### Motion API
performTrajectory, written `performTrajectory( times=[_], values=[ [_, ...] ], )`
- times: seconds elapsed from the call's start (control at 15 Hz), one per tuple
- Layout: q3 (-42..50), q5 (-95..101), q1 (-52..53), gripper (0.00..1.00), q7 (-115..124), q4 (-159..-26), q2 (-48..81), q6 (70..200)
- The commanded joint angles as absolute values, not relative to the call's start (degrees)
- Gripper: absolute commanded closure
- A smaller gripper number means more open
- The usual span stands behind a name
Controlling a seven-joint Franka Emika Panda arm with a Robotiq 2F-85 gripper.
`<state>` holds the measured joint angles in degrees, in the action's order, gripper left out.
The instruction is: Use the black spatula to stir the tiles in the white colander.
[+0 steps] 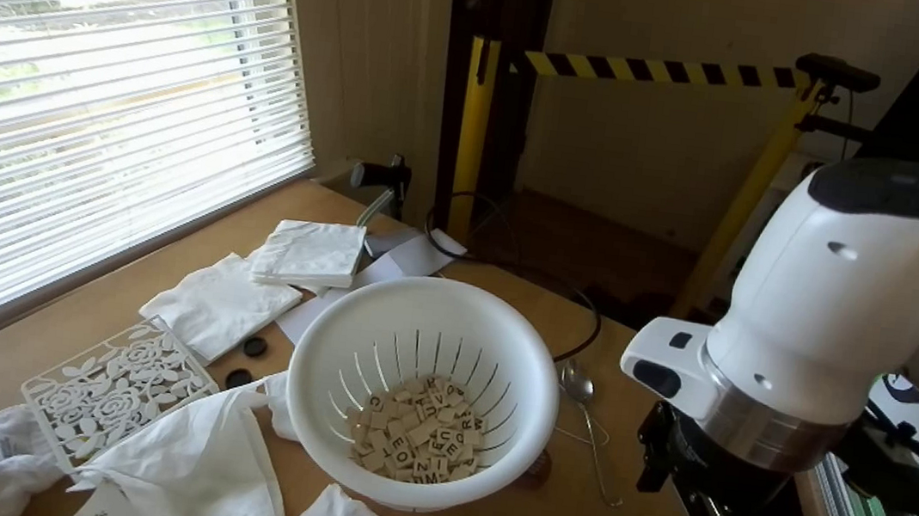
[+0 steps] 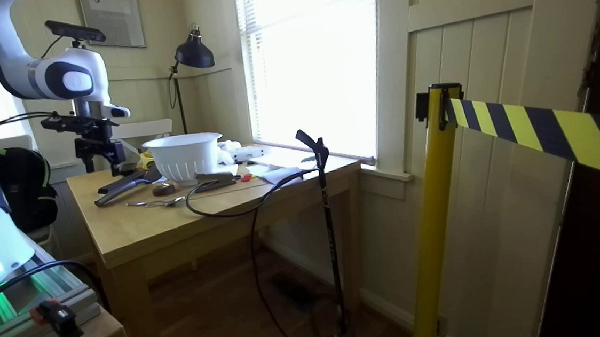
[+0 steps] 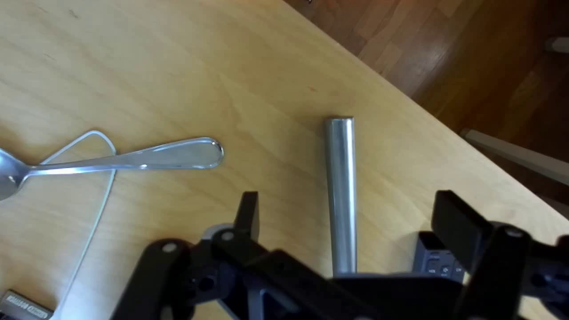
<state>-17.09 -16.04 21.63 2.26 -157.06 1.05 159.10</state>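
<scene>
wood table (image 2: 133,224) by bright window (image 2: 312,55), yellow post (image 2: 434,206), white colander (image 1: 436,312) of tiles (image 1: 418,435), pincer (image 3: 346,206) spread wide

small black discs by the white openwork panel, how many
2: a small black round disc beside a wrinkled white cloth, a second small black disc nearer the white openwork floral panel; more may be hidden.
</scene>
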Motion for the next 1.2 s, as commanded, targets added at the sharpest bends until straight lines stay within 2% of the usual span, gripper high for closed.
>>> performTrajectory(
  times=[0.0,0.4,0.67,1.13],
  values=[
    [-18.4,-10.9,21.4,0.0,8.9,-154.2,6.3,162.5],
    [-19.8,-13.1,20.7,0.0,7.1,-153.9,6.6,163.4],
    [-17.4,-4.4,22.0,0.0,10.8,-152.7,8.1,164.7],
    [-15.8,-0.5,24.5,0.0,16.4,-150.4,11.5,168.7]
  ],
)
